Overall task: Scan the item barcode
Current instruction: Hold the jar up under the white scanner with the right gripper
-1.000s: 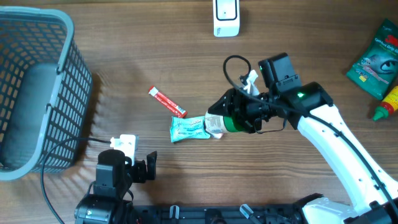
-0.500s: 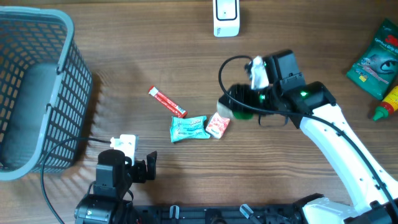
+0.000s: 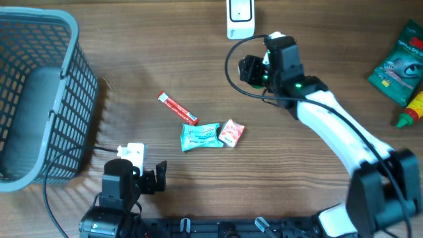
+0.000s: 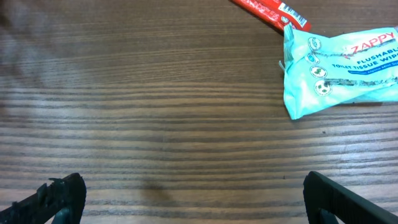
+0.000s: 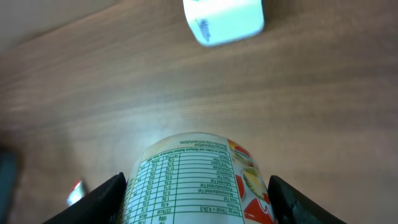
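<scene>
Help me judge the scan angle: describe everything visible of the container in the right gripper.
The container is rounded, like a can or tub, wrapped in a glossy white label with a green-printed table of fine text and red-yellow artwork on one side. The right gripper clamps its two sides, apparently above the wooden table, one end toward the white scanner. No barcode shows; its lower part is cropped.

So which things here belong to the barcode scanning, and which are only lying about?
In the job:
- can, held in the right gripper
- scanner

Lying about:
- wipes
- red stick
- pink packet
- basket
- green pouch
- yellow bottle
</scene>
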Action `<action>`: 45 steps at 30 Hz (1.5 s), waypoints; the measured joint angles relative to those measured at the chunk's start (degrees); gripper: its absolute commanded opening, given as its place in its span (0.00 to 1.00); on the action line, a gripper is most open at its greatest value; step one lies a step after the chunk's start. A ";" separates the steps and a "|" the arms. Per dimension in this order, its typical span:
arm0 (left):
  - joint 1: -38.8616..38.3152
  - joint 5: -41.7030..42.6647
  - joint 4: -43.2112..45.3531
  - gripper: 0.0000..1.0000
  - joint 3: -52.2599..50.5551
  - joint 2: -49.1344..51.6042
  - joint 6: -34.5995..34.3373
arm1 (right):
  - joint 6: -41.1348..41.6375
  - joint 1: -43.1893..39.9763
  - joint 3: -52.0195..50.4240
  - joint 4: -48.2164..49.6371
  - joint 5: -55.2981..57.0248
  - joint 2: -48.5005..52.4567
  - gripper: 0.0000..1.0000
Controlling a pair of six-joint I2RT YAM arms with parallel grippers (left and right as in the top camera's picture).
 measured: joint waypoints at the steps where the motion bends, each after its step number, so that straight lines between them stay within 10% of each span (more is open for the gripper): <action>1: 0.00 0.00 0.00 1.00 0.00 0.00 0.00 | -0.87 0.00 -0.02 1.99 0.22 1.29 0.71; 17: 0.00 0.00 0.00 1.00 0.00 0.00 0.00 | -10.91 0.00 0.15 35.19 6.03 9.29 0.84; 24: 0.00 0.00 0.02 1.00 0.00 0.00 0.00 | -11.06 0.11 0.09 31.17 7.08 13.86 1.00; 45: 0.00 0.00 0.00 1.00 0.00 0.00 0.00 | 3.13 7.10 0.15 28.76 18.82 22.91 0.90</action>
